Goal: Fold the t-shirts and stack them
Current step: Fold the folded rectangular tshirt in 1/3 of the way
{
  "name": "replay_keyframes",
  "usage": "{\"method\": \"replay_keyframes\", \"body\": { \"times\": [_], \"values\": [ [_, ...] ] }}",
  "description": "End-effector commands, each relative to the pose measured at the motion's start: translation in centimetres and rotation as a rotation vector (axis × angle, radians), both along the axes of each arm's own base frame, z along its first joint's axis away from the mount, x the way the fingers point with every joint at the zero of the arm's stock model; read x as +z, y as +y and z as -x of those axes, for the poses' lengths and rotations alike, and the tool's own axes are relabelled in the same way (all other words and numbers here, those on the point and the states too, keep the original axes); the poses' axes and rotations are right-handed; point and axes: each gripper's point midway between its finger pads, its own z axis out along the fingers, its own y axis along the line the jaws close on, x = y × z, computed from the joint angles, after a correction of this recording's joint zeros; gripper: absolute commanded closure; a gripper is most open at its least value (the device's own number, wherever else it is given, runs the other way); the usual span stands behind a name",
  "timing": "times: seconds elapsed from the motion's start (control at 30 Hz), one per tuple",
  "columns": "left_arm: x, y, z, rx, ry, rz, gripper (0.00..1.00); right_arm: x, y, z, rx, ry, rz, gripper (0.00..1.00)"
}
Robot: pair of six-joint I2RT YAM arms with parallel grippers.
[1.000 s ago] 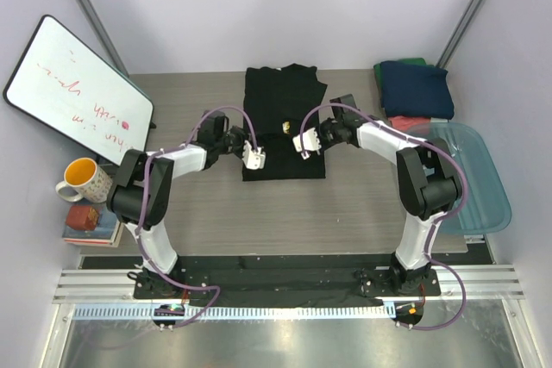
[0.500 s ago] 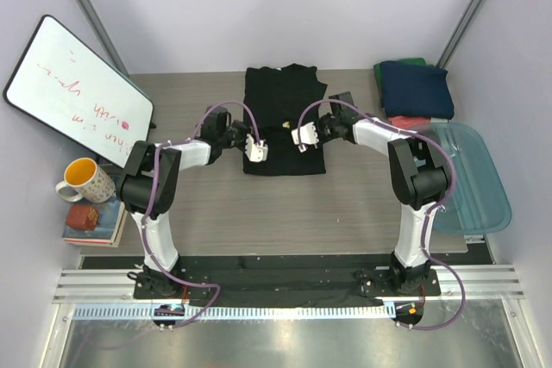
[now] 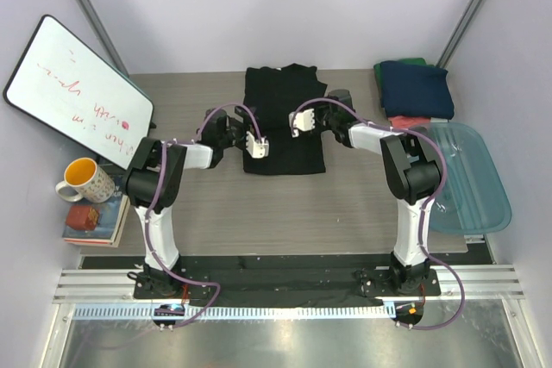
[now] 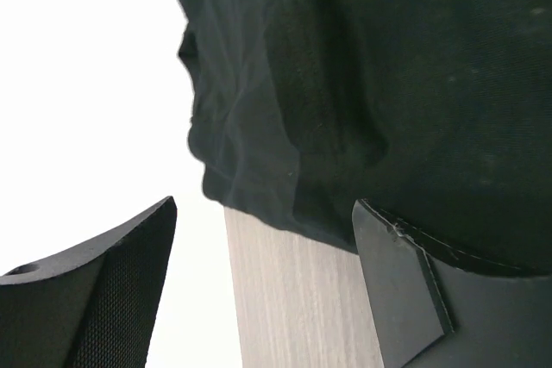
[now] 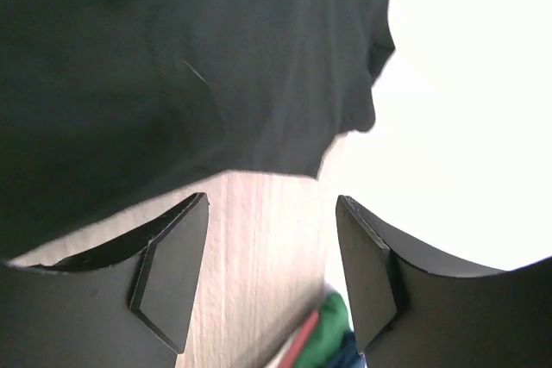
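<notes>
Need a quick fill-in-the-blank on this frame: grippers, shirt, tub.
1. The left gripper and right gripper both have their jaws ____.
2. The t-shirt lying under them is ____ in colour.
3. The translucent blue tub sits on the ____ arm's side of the table.
Missing words: open; black; right.

We're seeing a black tee [image 3: 283, 122] and a grey wood-grain table [image 3: 216, 204], plus a navy tee [image 3: 416, 90], a green tee [image 3: 416, 62] and a coral-red tee [image 3: 406, 123]. The tub [image 3: 474, 187] is see-through blue, the mug [image 3: 82, 180] white outside and orange-yellow inside, whiteboard [image 3: 73, 84] has red scribbles.
</notes>
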Motion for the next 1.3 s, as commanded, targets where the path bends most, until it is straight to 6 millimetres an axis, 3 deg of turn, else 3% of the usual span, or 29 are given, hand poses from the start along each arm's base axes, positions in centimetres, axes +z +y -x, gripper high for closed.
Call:
{"method": "replay_keyframes", "body": {
  "times": [0.0, 0.17, 0.2, 0.23, 0.27, 0.3, 0.33, 0.37, 0.4, 0.43, 0.47, 0.5, 0.53, 0.57, 0.67, 0.7, 0.73, 0.77, 0.8, 0.83, 0.87, 0.93, 0.97, 1.03, 1.07, 1.1, 1.13, 1.27],
  "values": [
    [2.4, 0.3, -0.9, 0.032, -0.097, 0.047, 0.17, 2.4, -0.9, -1.6, -0.101, -0.112, -0.020, 0.34],
    [3.6, 1.1, -1.6, 0.090, -0.175, 0.070, 0.16, 3.8, -2.1, -2.4, -0.219, -0.123, -0.052, 0.35],
    [4.7, 1.3, -2.2, 0.114, -0.208, 0.087, 0.16, 3.6, -2.5, -1.9, -0.262, -0.062, -0.083, 0.35],
    [5.7, 1.8, -2.6, 0.154, -0.217, 0.110, 0.16, 4.8, -2.5, -2.1, -0.285, -0.038, -0.113, 0.36],
    [6.6, 2.7, -3.1, 0.231, -0.198, 0.157, 0.19, 4.9, -2.6, -1.8, -0.310, 0.011, -0.143, 0.37],
    [7.3, 3.3, -3.2, 0.270, -0.184, 0.185, 0.20, 4.4, -3.0, -0.3, -0.372, 0.142, -0.210, 0.38],
    [9.4, 3.7, -2.8, 0.289, -0.195, 0.209, 0.21, 5.3, -2.4, 0.3, -0.331, 0.216, -0.255, 0.39],
    [9.9, 4.0, -2.2, 0.279, -0.175, 0.216, 0.22, 5.3, -2.3, 1.5, -0.322, 0.274, -0.268, 0.40],
    [9.1, 4.1, -0.8, 0.261, -0.129, 0.204, 0.23, 6.1, -2.4, 3.0, -0.300, 0.304, -0.262, 0.41],
    [7.8, 4.4, 0.8, 0.240, -0.043, 0.171, 0.25, 4.9, -2.3, 5.0, -0.256, 0.348, -0.239, 0.41],
    [8.6, 4.0, 3.3, 0.162, -0.017, 0.170, 0.26, 4.6, -2.3, 6.3, -0.219, 0.357, -0.215, 0.40],
    [8.0, 4.0, 4.9, 0.114, 0.008, 0.114, 0.27, 4.1, -2.5, 7.5, -0.193, 0.367, -0.195, 0.40],
    [5.3, 4.2, 7.5, 0.071, 0.122, 0.046, 0.30, 3.2, -2.9, 9.6, -0.149, 0.374, -0.158, 0.39],
    [5.9, 4.2, 9.1, 0.028, 0.124, 0.025, 0.31, 2.6, -3.2, 10.4, -0.148, 0.388, -0.151, 0.39],
    [2.3, 3.9, 13.7, -0.100, 0.191, -0.051, 0.32, 0.5, -3.7, 11.4, -0.215, 0.489, -0.220, 0.48],
    [1.8, 3.7, 14.1, -0.128, 0.178, -0.066, 0.38, 1.0, -3.5, 10.6, -0.237, 0.498, -0.265, 0.59],
    [1.3, 3.7, 14.3, -0.131, 0.186, -0.074, 0.60, -0.2, -3.3, 10.2, -0.271, 0.549, -0.295, 0.65],
    [1.2, 3.6, 14.1, -0.125, 0.190, -0.074, 0.76, -0.3, -3.0, 10.0, -0.333, 0.623, -0.399, 0.76],
    [0.6, 3.6, 13.7, -0.110, 0.208, -0.078, 0.91, 1.0, -2.5, 8.7, -0.342, 0.626, -0.460, 0.93],
    [0.5, 3.4, 13.5, -0.099, 0.228, -0.062, 1.00, 0.9, -2.1, 8.4, -0.357, 0.659, -0.505, 0.99],
    [1.4, 3.1, 12.5, -0.092, 0.203, -0.045, 1.00, 0.7, -1.5, 7.8, -0.372, 0.688, -0.564, 0.99],
    [0.6, 2.7, 11.4, -0.074, 0.245, -0.018, 1.00, 1.6, -0.6, 6.8, -0.357, 0.691, -0.614, 0.99],
    [1.6, 2.3, 10.1, -0.066, 0.232, 0.005, 1.00, 0.7, -0.2, 6.5, -0.366, 0.722, -0.625, 0.99],
    [1.3, 1.8, 8.2, -0.021, 0.275, 0.059, 1.00, 1.9, 0.2, 4.6, -0.370, 0.708, -0.663, 0.99],
    [2.8, 1.3, 6.6, -0.010, 0.255, 0.091, 1.00, 0.7, 0.2, 4.2, -0.390, 0.741, -0.668, 0.99],
    [2.4, 1.1, 5.6, 0.007, 0.270, 0.111, 1.00, 2.1, 0.3, 2.9, -0.372, 0.719, -0.694, 0.99],
    [3.9, 0.7, 4.1, 0.032, 0.275, 0.160, 1.00, 2.0, 0.4, 2.4, -0.374, 0.724, -0.699, 0.99],
    [5.0, -0.4, 1.1, 0.099, 0.359, 0.281, 1.00, 2.4, 0.8, 0.2, -0.368, 0.720, -0.732, 0.99]
  ]
}}
